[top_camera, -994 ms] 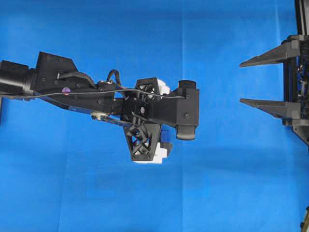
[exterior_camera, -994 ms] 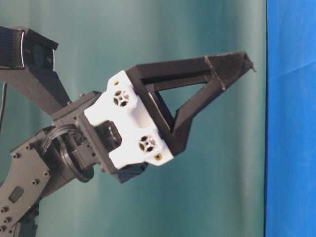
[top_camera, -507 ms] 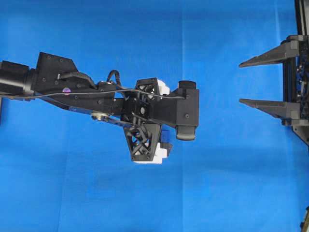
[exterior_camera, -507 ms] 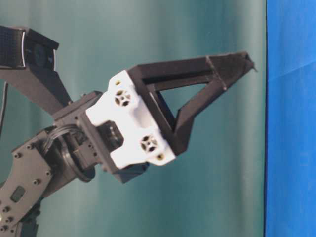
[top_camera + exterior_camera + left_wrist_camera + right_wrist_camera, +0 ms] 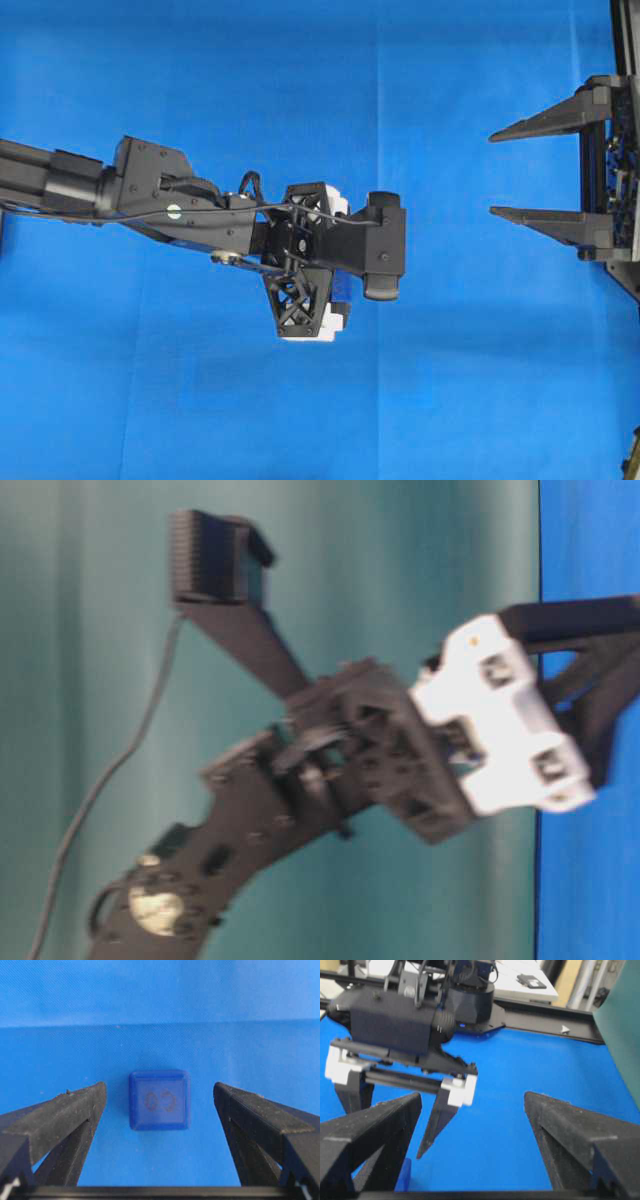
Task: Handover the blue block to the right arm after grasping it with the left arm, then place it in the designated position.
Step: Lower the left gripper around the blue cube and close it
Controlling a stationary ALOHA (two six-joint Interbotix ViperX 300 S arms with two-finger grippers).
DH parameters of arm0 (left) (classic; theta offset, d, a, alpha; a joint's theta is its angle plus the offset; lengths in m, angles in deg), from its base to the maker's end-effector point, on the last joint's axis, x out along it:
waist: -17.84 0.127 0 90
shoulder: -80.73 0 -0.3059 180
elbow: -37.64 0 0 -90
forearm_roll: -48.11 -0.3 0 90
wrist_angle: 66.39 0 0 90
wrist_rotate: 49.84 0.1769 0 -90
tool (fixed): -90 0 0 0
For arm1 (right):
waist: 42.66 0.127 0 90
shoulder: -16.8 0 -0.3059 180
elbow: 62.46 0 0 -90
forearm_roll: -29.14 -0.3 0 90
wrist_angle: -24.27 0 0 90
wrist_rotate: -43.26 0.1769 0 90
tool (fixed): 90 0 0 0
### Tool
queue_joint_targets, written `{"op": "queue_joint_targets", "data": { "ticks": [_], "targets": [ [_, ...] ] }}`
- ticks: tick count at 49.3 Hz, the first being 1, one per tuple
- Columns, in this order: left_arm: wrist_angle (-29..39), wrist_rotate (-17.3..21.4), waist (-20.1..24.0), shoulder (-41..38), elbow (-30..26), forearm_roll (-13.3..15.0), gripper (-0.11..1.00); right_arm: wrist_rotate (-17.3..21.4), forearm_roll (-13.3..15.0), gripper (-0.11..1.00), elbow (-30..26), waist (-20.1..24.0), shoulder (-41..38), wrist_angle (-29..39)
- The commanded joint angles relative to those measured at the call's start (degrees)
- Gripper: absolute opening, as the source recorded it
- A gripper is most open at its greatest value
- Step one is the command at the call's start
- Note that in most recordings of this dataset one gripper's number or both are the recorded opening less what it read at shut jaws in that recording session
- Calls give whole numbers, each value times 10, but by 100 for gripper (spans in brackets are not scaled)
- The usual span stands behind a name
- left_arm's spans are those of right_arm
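Left arm (image 5: 250,215) above blue block (image 5: 159,1099), jaws wide apart straddling it so they can close on it; block untouched on bench. Right arm (image 5: 600,170) well clear, jaws spread, ready for handover.

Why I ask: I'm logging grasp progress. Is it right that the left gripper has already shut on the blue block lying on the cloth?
Not quite. The left gripper is open, straddling the blue block without touching it; the left wrist view shows cloth on both sides.
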Motion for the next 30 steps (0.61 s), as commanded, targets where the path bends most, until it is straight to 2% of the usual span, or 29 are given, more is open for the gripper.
{"op": "queue_joint_targets", "data": {
  "ticks": [1, 30],
  "targets": [
    [-18, -2, -2, 0, 0, -1, 91, 1, -2, 97, -15, -1, -4, -4],
    [-58, -4, -1, -59, 16, -1, 91, 1, -2, 97, -14, -1, -9, -6]
  ]
}}
